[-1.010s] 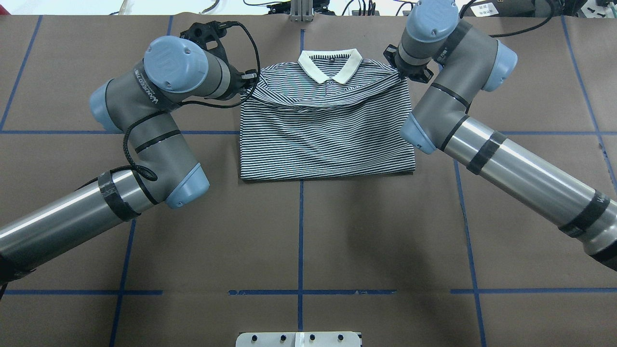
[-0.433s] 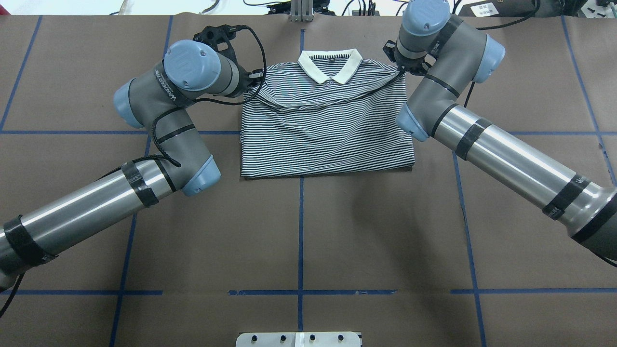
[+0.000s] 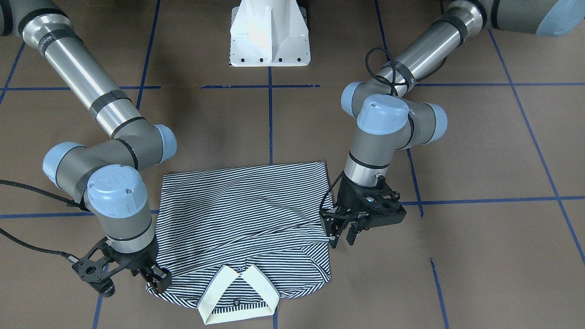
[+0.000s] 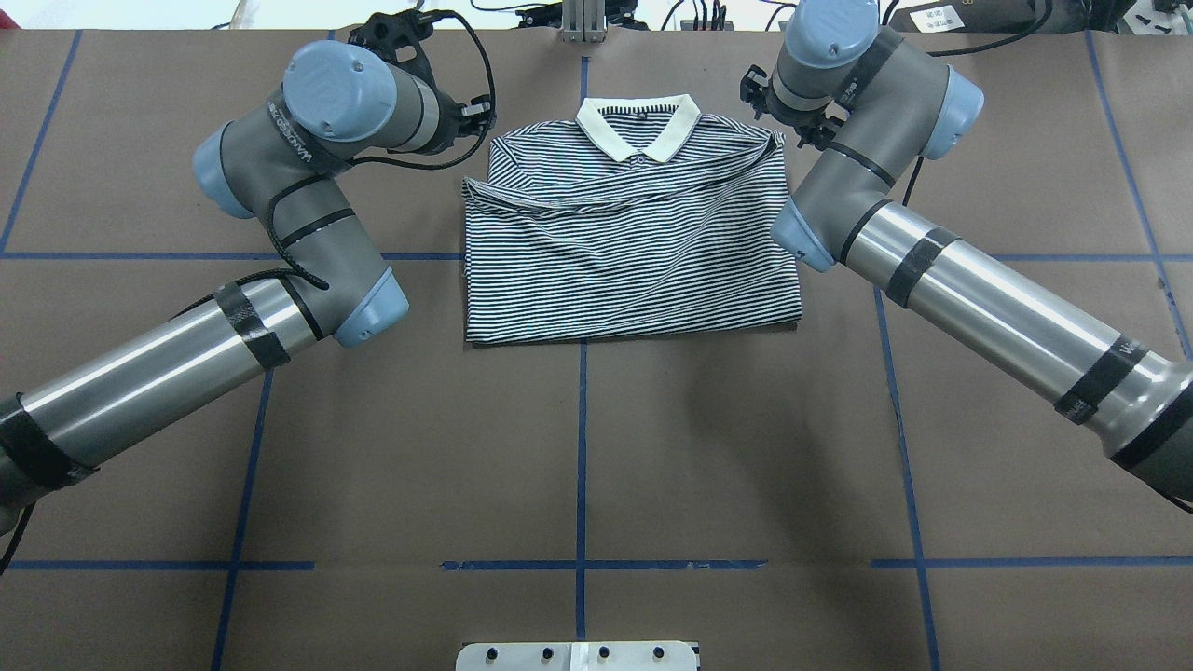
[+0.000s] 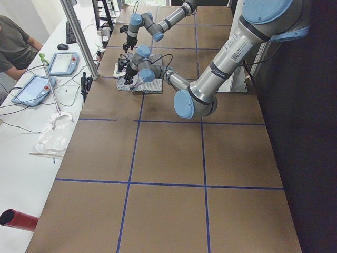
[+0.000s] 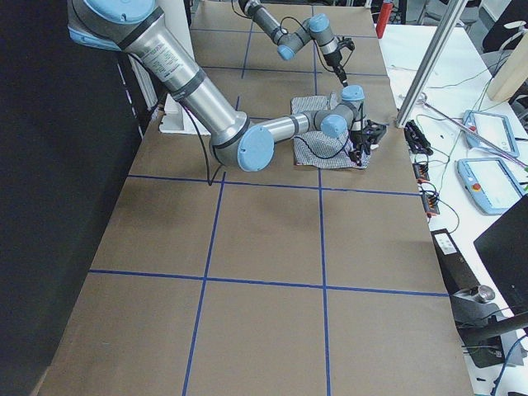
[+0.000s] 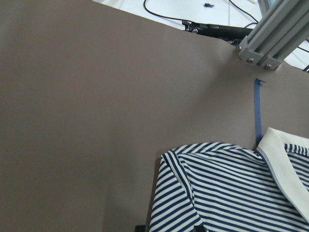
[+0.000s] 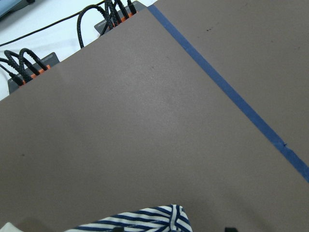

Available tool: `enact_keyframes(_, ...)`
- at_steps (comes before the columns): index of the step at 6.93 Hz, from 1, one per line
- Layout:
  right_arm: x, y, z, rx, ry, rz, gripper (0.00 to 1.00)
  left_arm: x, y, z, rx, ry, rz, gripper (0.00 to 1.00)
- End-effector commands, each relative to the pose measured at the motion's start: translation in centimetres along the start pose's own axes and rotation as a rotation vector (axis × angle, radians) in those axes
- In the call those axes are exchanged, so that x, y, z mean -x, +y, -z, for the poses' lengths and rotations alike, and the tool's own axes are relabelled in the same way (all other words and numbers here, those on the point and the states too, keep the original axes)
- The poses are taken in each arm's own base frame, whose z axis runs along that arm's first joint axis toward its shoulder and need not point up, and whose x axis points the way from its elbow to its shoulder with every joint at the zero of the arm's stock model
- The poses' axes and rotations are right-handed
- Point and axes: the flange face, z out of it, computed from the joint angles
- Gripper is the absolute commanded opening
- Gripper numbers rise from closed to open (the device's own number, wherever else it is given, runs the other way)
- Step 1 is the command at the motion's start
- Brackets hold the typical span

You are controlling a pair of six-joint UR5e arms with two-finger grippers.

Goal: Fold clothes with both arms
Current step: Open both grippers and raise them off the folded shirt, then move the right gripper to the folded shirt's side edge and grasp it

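The striped polo shirt [image 4: 634, 252] lies folded and flat on the brown table, its cream collar [image 4: 638, 130] at the far edge; the front view shows the shirt [image 3: 242, 214] with the collar [image 3: 237, 297] nearest the camera. My left gripper [image 3: 342, 238] hangs open just off the shirt's side edge, holding nothing. In its wrist view the striped shoulder [image 7: 227, 193] lies below the parted fingertips. My right gripper [image 3: 157, 279] stands at the other shoulder corner and looks open. Its wrist view shows that corner [image 8: 145, 220] lying on the table.
The white pedestal base [image 3: 269, 34] stands at the robot's side of the table. Blue tape lines [image 4: 581, 447] cross the brown surface. An aluminium post [image 7: 275, 38] and cables [image 8: 29, 72] sit just past the far edge. A person [image 5: 16, 42] sits at a side bench.
The raised shoulder fold has dropped flat onto the shirt. My left gripper has let go and pulled back off the shirt towards the far left. The right gripper has shifted slightly away from its corner.
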Motion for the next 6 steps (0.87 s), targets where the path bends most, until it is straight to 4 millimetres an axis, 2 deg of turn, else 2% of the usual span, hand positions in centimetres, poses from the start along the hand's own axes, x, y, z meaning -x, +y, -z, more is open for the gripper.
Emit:
enact_keyframes(1,-2.6,0.3,3.2,0.067,-0.067,-0.003,0.76,0.6,-0.8,0.3,0.009,0.017,0.003,0.50)
enact_keyframes(2,-6.9,1.4,4.7,0.089,-0.094,-0.033,0.77,0.8,-0.6,0.2,0.011,0.014,0.004,0.50)
enact_keyframes(3,-10.9,5.1,5.6,0.123,-0.105,-0.050,0.77,1.2,-0.1,-0.2,0.018,0.008,0.003,0.49)
enact_keyframes(4,-13.7,8.5,7.5,0.163,-0.123,-0.085,0.77,1.2,-0.1,-0.2,0.018,0.008,0.003,0.49)
enact_keyframes(5,-15.3,12.9,8.7,0.206,-0.125,-0.136,0.78,1.3,-0.1,-0.2,0.018,0.006,0.002,0.49)
enact_keyframes(6,-15.6,18.1,7.1,0.180,-0.107,-0.148,0.77,1.2,-0.1,-0.2,0.018,0.008,0.001,0.49)
